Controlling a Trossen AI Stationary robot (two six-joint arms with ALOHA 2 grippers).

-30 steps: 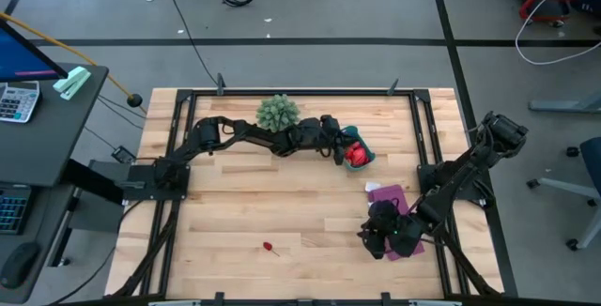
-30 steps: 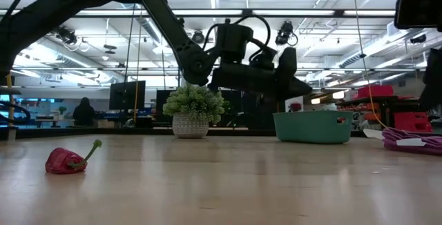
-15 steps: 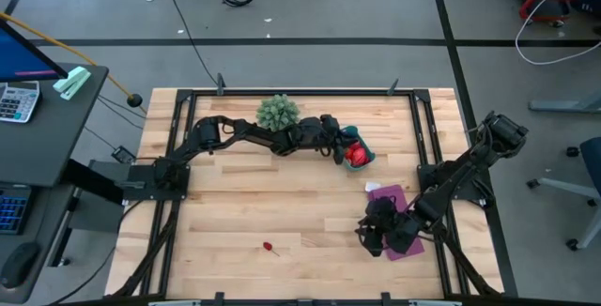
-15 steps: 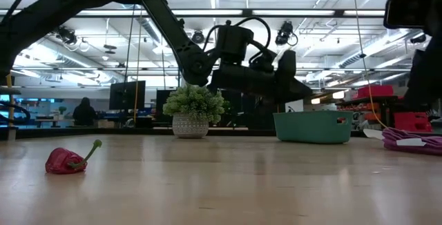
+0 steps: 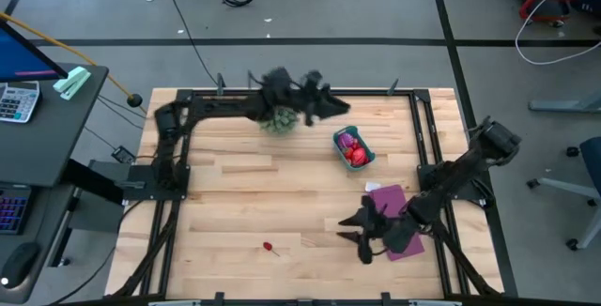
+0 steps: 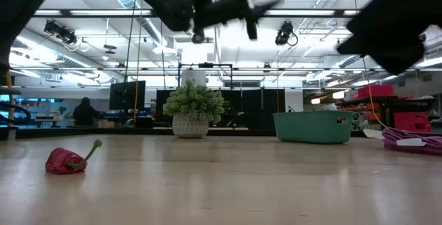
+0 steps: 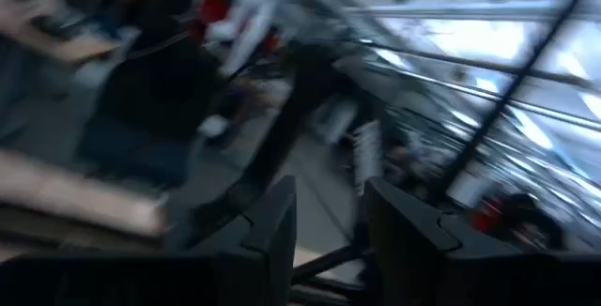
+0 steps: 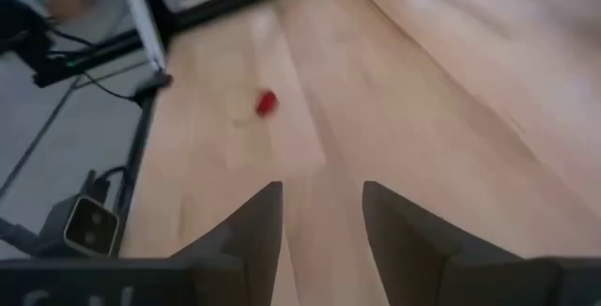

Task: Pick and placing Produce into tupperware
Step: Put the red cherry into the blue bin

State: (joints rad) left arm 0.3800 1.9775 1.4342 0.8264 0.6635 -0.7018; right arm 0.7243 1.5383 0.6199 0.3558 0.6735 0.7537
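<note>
The small red pepper [image 5: 269, 248] with its thin green stem lies alone near the table's [image 5: 235, 203] front edge — likely light and smooth, best pinched across its body — with bare wood between it and the right gripper [image 5: 360, 234], fingers apart, while the teal tub [image 5: 353, 147] sits far right, the left gripper [image 5: 324, 107], fingers spread, raised beyond it.

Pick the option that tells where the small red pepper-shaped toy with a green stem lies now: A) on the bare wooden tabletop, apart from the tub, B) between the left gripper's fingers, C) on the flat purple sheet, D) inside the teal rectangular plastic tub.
A: the small red pepper-shaped toy lies alone on the wooden tabletop, far from the teal rectangular plastic tub.
</note>
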